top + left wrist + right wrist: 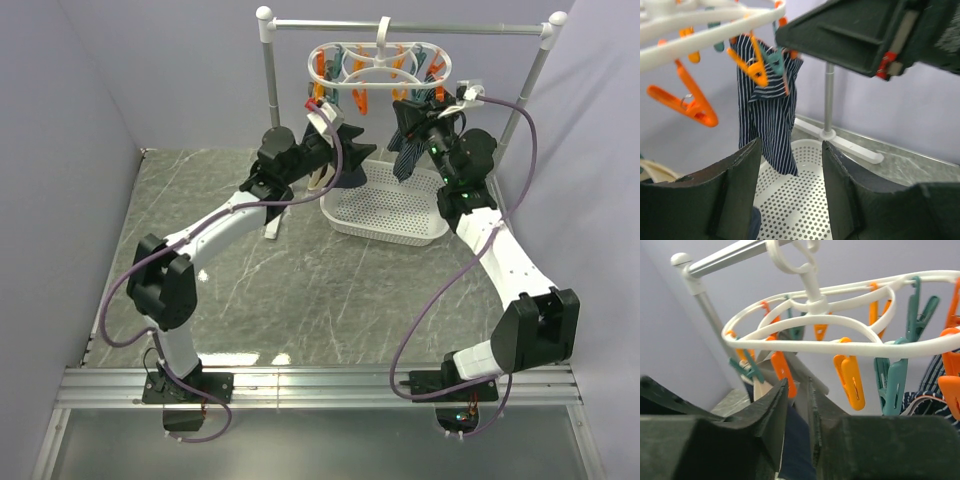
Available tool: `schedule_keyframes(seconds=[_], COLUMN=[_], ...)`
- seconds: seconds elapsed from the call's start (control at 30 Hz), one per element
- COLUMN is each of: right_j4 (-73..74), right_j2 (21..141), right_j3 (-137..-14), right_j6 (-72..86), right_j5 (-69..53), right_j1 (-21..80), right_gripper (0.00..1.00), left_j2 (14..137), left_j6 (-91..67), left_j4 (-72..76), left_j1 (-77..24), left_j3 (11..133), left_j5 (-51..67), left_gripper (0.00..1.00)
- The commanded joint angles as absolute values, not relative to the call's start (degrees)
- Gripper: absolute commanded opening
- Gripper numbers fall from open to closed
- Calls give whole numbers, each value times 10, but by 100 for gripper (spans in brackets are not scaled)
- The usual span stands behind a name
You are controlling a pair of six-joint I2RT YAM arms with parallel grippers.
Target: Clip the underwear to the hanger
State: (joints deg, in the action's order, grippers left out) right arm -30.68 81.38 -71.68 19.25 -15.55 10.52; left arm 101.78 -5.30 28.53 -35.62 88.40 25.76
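1. White plastic ringed with orange and teal pegs, the hanger (816, 304) hangs by its hook from the grey rail stand (400, 27). Both arms meet just below it.
2. The underwear (348, 165), navy with a tan waistband, hangs bunched below the end of the hanger nearer the left arm. It sits at the left gripper (790, 150), over the rim of the white basket (400, 236).
3. The left gripper's fingers (740, 190) stand well spread. A scrap of navy shows low beside one finger and tan cloth lies outside it, but whether the garment is gripped or merely draped there cannot be told.
4. The right gripper (797, 390) points up under the hanger's ring, its fingers (770, 410) drawn almost together with only a slit between them. The tips sit just below an orange peg (782, 371), and whether they nip anything cannot be told.
5. The step in hand appears to be bringing waistband and peg together, as no peg visibly bites the underwear. The next move calls for squeezing a peg open, feeding the waistband's edge into its mouth, then releasing.
6. Room is tight. Pegs dangle close on either side, a pinstriped cloth (767, 115) hangs clipped under the hanger's other end, and the two grippers sit near each other. Open space lies below the hanger, over the basket.
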Motion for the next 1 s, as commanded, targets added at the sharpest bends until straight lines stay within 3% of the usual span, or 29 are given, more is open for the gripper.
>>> schedule_keyframes(seconds=[0.0,0.47,0.97], right_j4=[-291,-259,-331], right_j2=[825,881,929], right_j3=[-755,-806,-828], right_j6=[149,132,137], right_j5=[-57,47,43], right_j1=[124,142,139], right_gripper=[32,36,38], left_j2=[1033,1053,1067], left_j6=[-69,-91,-95], left_j4=[325,354,346], left_j1=[-358,-361,-352], left_j3=[931,933,939], left_j5=[213,186,179], left_gripper=[57,58,59])
